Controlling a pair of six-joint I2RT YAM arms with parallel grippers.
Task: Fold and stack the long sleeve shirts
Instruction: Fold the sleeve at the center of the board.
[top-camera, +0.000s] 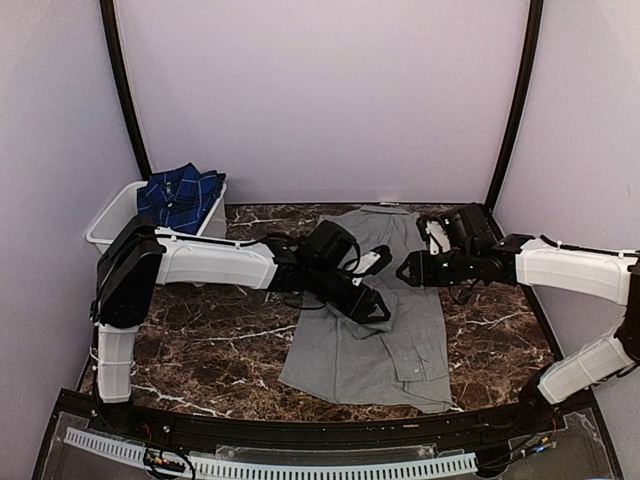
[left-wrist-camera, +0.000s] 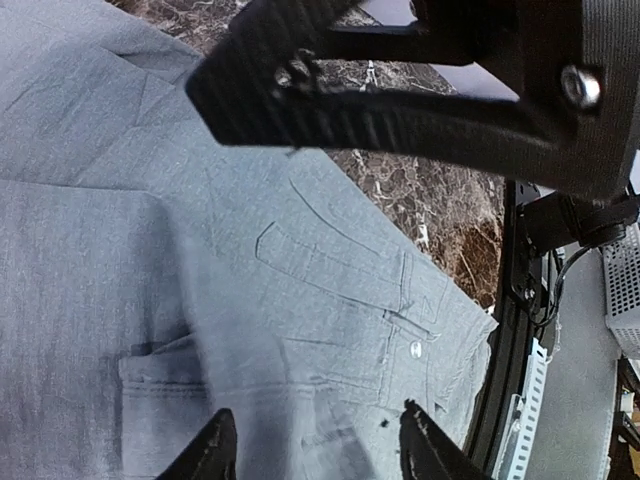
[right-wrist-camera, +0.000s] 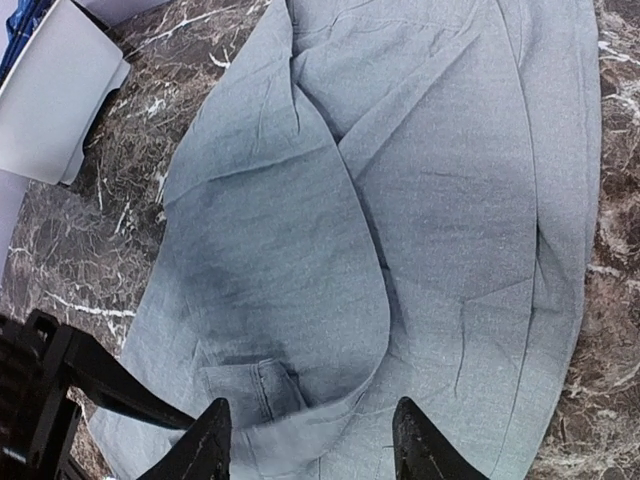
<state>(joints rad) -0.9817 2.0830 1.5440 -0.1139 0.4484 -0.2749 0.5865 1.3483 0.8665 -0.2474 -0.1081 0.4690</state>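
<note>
Lying flat mid-worktop (top-camera: 200, 340), hem toward the near edge: grey shirt (top-camera: 350, 350), a sleeve folded inward over the body, likely to narrow it for folding. Hovering just above, left gripper (left-wrist-camera: 315, 445) and right gripper (right-wrist-camera: 312, 440), both with jaws apart, gripping nothing. Sitting in white tub (top-camera: 110, 220) at far left corner: plaid shirt (top-camera: 180, 195), apparently queued as number 2.

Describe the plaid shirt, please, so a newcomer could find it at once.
On the dark marble table, a white tub stands at the far left corner. The plaid shirt lies bundled in it. Unlike the grey shirt spread mid-table, it is navy-and-blue checked.
</note>
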